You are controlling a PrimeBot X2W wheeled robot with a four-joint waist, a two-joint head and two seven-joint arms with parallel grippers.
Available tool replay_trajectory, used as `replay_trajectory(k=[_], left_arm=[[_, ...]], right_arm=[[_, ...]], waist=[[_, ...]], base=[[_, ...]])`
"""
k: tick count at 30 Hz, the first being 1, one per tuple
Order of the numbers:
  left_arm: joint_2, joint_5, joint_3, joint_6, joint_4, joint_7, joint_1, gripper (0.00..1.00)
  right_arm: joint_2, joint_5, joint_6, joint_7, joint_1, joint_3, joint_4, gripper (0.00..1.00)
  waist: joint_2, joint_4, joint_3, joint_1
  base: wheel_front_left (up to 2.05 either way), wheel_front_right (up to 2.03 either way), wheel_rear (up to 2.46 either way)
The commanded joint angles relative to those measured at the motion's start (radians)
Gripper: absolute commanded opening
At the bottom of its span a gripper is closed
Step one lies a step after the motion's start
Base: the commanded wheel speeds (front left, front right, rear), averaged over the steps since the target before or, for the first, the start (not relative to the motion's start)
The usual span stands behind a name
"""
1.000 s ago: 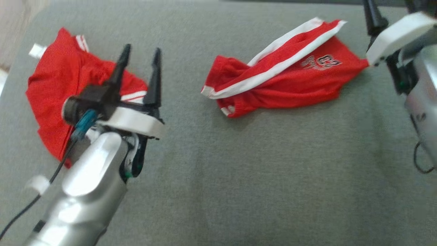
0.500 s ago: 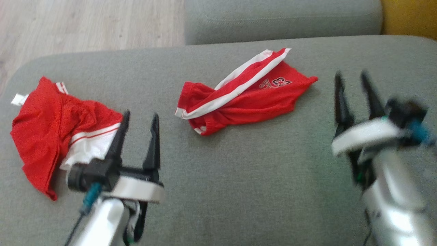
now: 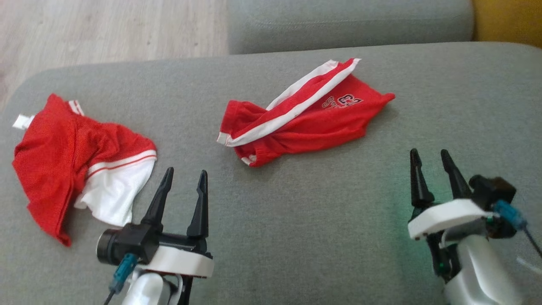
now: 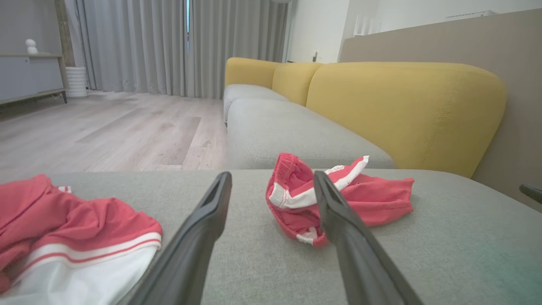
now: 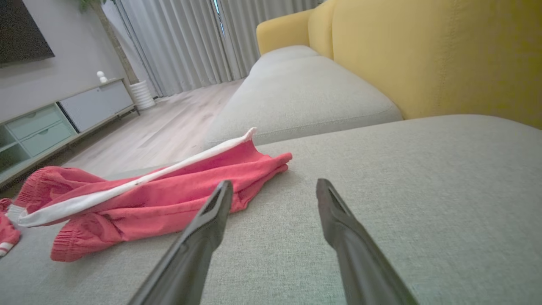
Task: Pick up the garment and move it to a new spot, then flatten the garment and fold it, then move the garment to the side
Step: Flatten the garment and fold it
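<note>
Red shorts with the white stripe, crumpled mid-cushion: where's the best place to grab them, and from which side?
Probably the raised white-striped ridge of the red shorts, pinched from above across its width: it stands proud of the grey fabric sofa cushion, whereas the flat printed panel offers no edge.

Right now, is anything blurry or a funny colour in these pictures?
Head view: sharp; middle shorts deep red; a green glow on the sofa by the right gripper. Left wrist view: those shorts washed pink; left gripper soft up close. Right wrist view: same pink; right gripper a bit soft near the lens.
</note>
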Motion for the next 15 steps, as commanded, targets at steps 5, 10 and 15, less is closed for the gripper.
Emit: replay_trajectory(k=[5,10,15], left_arm=[[-0.024,0.039,0.058,-0.038,-0.018,-0.005,-0.086,1.0],[-0.044,0.058,0.053,-0.064,-0.006,-0.005,-0.124,1.0],[-0.055,0.061,0.049,-0.079,0.004,-0.005,-0.158,1.0]], right_arm=[[0.003,0.039,0.007,0.101,-0.179,-0.044,0.019,1.0],[0.004,0.058,0.007,0.199,-0.332,-0.154,0.137,1.0],[-0.016,0.022,0.007,0.259,-0.474,-0.302,0.295,1.0]], waist=[[0.0,0.07,0.079,-0.0001],[0.0,0.137,0.146,-0.0001],[0.0,0.198,0.197,-0.0001]], base=[[0.0,0.0,0.0],[0.0,0.0,0.0],[0.0,0.0,0.0]])
